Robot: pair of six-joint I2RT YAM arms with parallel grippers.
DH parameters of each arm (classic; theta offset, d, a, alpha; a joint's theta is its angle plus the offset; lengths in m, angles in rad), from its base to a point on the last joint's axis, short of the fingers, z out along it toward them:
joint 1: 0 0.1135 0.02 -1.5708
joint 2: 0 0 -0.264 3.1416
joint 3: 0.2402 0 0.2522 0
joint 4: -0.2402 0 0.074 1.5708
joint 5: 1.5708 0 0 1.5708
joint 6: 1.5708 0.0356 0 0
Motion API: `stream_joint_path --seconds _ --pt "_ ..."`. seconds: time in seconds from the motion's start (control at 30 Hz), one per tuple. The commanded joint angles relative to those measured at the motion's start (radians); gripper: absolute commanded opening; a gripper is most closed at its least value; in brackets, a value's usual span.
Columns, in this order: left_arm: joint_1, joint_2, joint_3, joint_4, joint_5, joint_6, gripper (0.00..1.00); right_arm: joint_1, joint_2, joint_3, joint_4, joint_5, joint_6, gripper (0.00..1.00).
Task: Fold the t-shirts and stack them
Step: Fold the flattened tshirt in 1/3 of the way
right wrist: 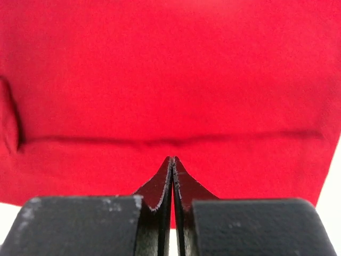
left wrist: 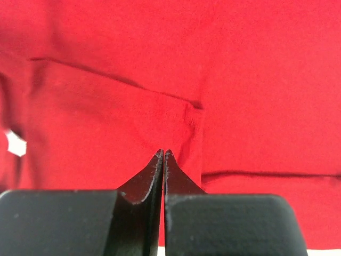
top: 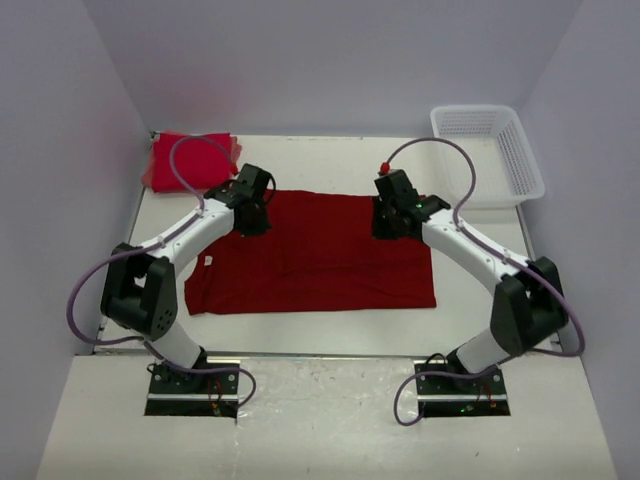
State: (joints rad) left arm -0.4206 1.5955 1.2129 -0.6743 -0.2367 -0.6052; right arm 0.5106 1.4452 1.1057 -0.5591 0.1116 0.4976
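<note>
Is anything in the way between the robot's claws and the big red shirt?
Nothing visible. The left gripper and right gripper are both closed right over the spread dark red t-shirt, with only cloth ahead of them.

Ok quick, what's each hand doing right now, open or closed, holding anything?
Left hand: closed, over the shirt; a pinch of cloth cannot be told.
Right hand: closed, over the same shirt; holding nothing.
</note>
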Motion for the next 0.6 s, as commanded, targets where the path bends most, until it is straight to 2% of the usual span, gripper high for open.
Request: stream_joint_path --seconds 0.0,0.17,0.27,0.4,0.47,0.5,0.57 --pt "0.034 0.075 0.013 0.081 0.139 0.03 0.0 0.002 0.148 0.15 -0.053 -0.015 0.003 0.0" --pt "0.083 0.19 0.169 0.062 0.106 0.054 0.0 -0.023 0.364 0.374 -0.146 0.057 0.004 0.0" --pt "0.109 0.276 0.301 -0.004 0.099 0.036 0.0 -0.085 0.496 0.546 -0.224 0.013 -0.013 0.0" --pt "0.147 0.403 0.497 -0.1 0.106 0.019 0.0 -0.199 0.561 0.695 -0.243 -0.105 -0.043 0.0" --pt "0.177 0.438 0.569 -0.114 0.065 0.031 0.0 -0.214 0.573 0.746 -0.26 -0.105 -0.063 0.0" --pt "0.186 0.486 0.661 -0.129 0.053 0.042 0.0 -0.218 0.589 0.796 -0.274 -0.105 -0.079 0.0" --pt "0.221 0.553 0.778 -0.178 0.025 0.058 0.14 -0.218 0.603 0.833 -0.303 -0.127 -0.097 0.0"
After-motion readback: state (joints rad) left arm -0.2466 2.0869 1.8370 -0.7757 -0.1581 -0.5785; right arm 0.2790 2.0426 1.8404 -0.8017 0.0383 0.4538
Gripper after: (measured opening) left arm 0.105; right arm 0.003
